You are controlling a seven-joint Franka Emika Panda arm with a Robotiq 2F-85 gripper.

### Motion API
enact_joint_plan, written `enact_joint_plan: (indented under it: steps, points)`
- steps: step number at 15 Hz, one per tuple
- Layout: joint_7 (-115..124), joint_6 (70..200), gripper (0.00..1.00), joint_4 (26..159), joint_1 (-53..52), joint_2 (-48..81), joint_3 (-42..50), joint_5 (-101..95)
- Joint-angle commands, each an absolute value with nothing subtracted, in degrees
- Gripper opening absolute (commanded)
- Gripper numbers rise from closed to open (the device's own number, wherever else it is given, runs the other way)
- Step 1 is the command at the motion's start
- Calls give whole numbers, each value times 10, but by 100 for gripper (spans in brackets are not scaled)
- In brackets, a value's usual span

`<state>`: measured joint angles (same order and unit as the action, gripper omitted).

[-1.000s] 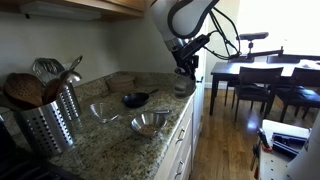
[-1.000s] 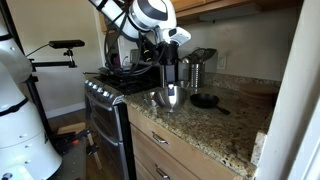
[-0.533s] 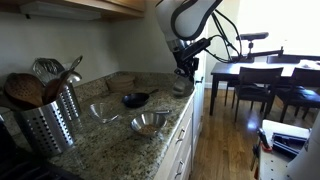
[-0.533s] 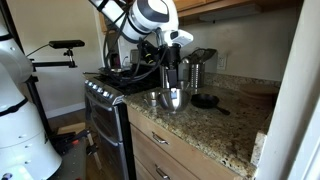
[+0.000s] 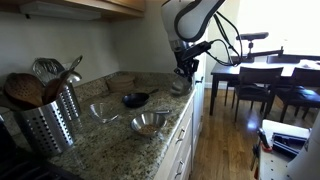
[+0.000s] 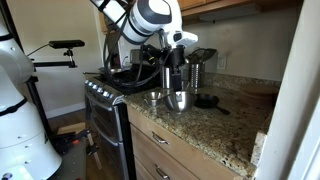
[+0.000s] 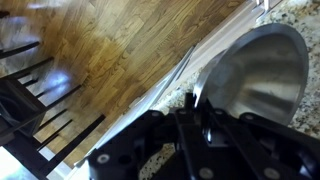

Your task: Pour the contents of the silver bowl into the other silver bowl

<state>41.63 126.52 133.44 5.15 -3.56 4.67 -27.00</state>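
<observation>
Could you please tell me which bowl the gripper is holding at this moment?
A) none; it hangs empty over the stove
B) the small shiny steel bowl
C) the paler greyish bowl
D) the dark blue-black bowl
B: in the wrist view the gripper pinches the rim of the silver bowl, while in an exterior view the dark bowl and the greyish bowl sit apart from it on the counter.
</observation>
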Motion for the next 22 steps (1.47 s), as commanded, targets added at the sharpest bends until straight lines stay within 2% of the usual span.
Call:
enact_joint_plan:
  steps: [1, 22]
  points:
    - [406, 1320, 8, 1343, 63, -25, 55, -235]
    - [311, 1433, 8, 1324, 58, 82, 87, -68]
